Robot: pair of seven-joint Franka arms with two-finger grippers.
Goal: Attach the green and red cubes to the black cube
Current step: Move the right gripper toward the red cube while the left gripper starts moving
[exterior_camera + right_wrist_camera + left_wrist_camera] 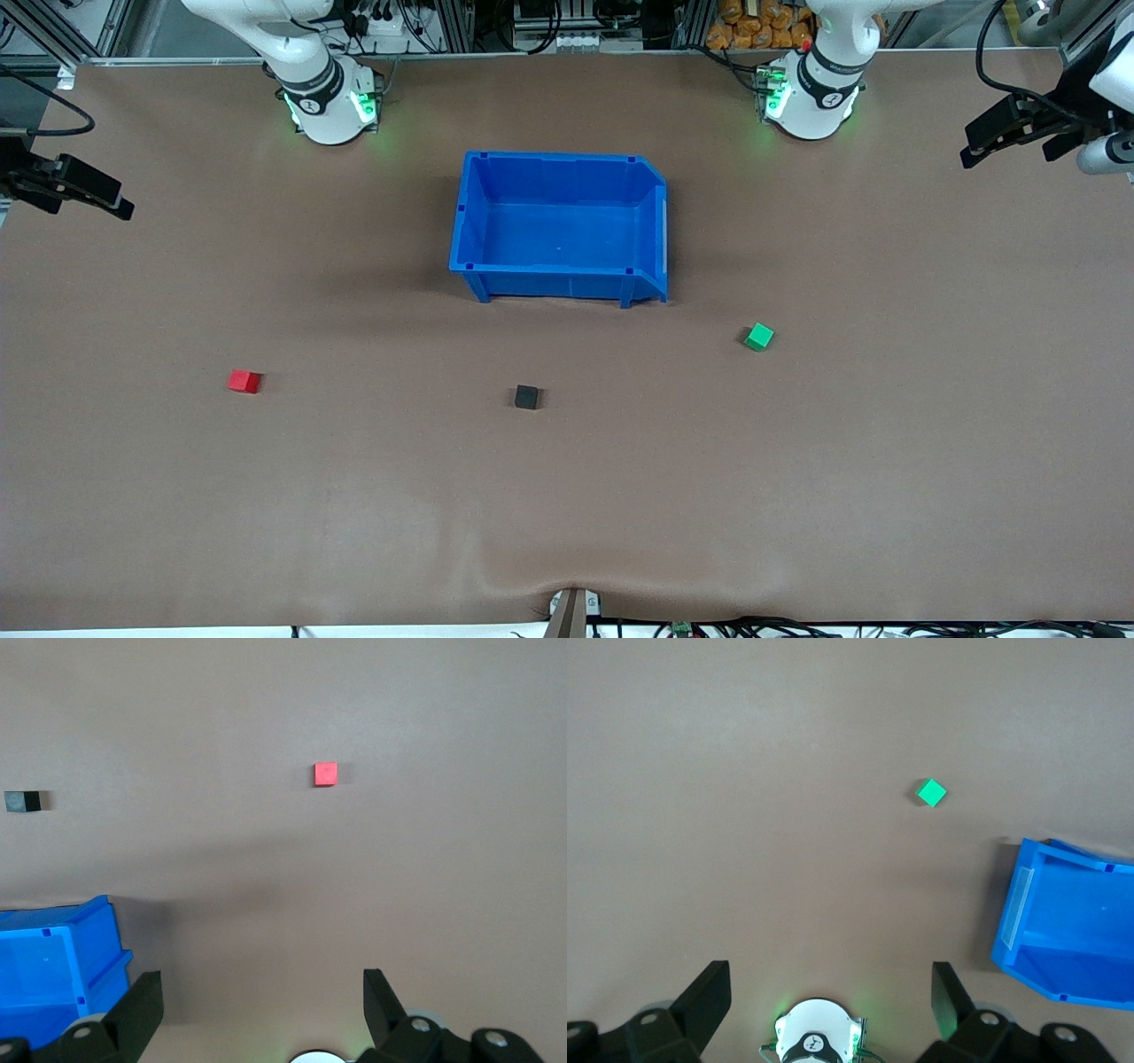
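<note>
The black cube (526, 396) lies on the brown table, nearer the front camera than the blue bin. The green cube (758, 337) lies toward the left arm's end of the table, and the red cube (244, 381) toward the right arm's end. All three lie apart. My left gripper (983, 146) hangs open and empty, high over the left arm's end of the table. Its wrist view (831, 992) shows the green cube (931, 793). My right gripper (120, 206) hangs open and empty, high over the right arm's end. Its wrist view (263, 992) shows the red cube (325, 773) and the black cube (22, 801).
An empty blue bin (558, 159) stands mid-table between the two arm bases. It also shows in the left wrist view (1063, 948) and the right wrist view (53, 957). The brown mat has a wrinkle at its front edge (567, 589).
</note>
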